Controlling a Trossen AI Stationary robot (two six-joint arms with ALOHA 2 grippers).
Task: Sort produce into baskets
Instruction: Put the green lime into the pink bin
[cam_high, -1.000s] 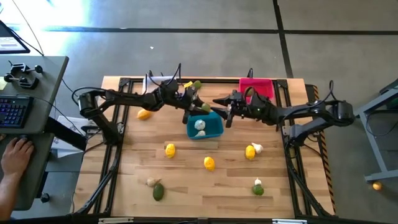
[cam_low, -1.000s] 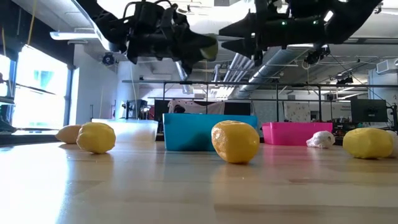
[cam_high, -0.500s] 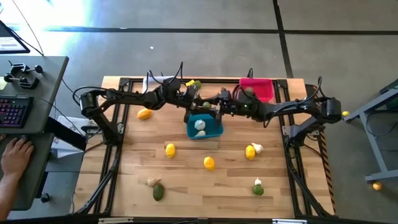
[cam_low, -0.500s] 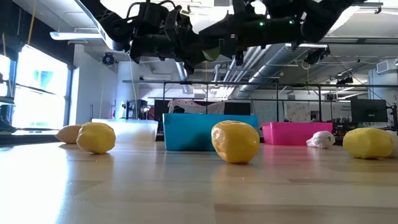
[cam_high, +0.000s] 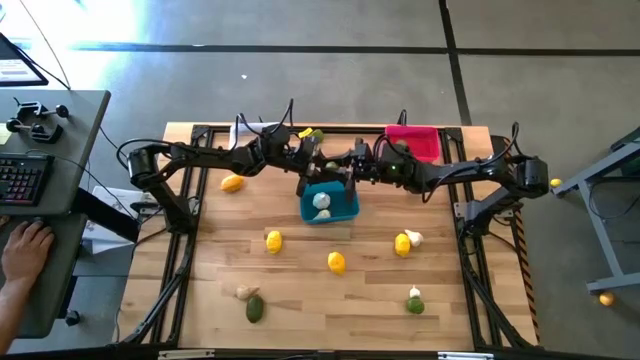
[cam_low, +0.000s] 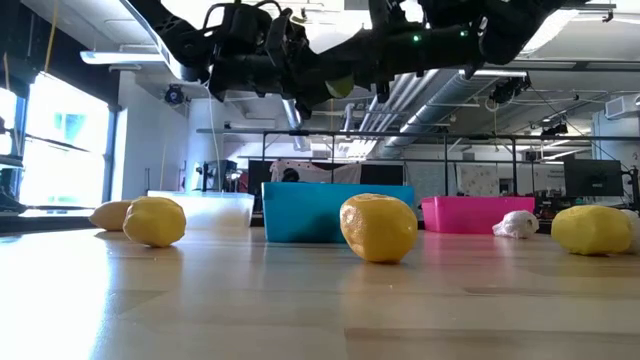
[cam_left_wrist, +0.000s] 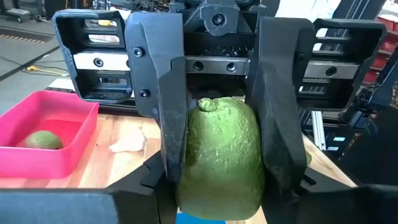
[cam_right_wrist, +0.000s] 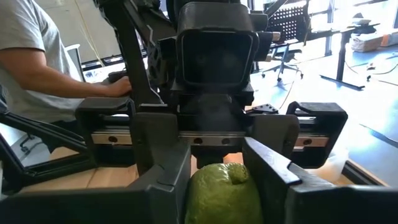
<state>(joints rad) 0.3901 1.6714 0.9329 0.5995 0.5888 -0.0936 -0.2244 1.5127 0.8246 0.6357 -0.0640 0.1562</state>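
A green oval fruit (cam_left_wrist: 217, 149) hangs in the air between my two grippers, above the teal basket (cam_high: 345, 210), which holds garlic bulbs. My left gripper (cam_high: 322, 163) comes from the table's left and is opening to let go of the fruit. My right gripper (cam_high: 342, 167) comes from the right, facing it, and is shut on the same fruit. The fruit also shows in the low view (cam_low: 338, 88). The pink basket (cam_high: 412, 140) at the far right holds one green fruit. The white basket (cam_high: 250, 130) stands at the far left. My left gripper lets go of the green fruit's two sides (cam_right_wrist: 202, 186) with its two fingers (cam_right_wrist: 168, 165). The fingers lie level and come from the table's left. The fruit is lifted clear above the teal basket. My right gripper pinches the same fruit's two sides (cam_left_wrist: 189, 146) between its two fingers (cam_left_wrist: 171, 124). The fingers lie level and come from the table's right, opposite my left gripper. The fruit sits with its stem end (cam_left_wrist: 208, 104) toward my right gripper's body.
Lemons (cam_high: 273, 241) (cam_high: 337, 262) (cam_high: 232, 183) lie loose on the table. A lemon with a garlic bulb (cam_high: 405, 242) lies at the right. Green fruits with garlic bulbs lie near the front edge (cam_high: 254, 308) (cam_high: 414, 303). A person's hand (cam_high: 25, 245) rests at a desk on the left.
My right gripper has gone toward the table's left, up to the green fruit that my left gripper is now releasing over the teal basket. Its fingers now lie on the fruit's sides. My left gripper and the fruit have kept still.
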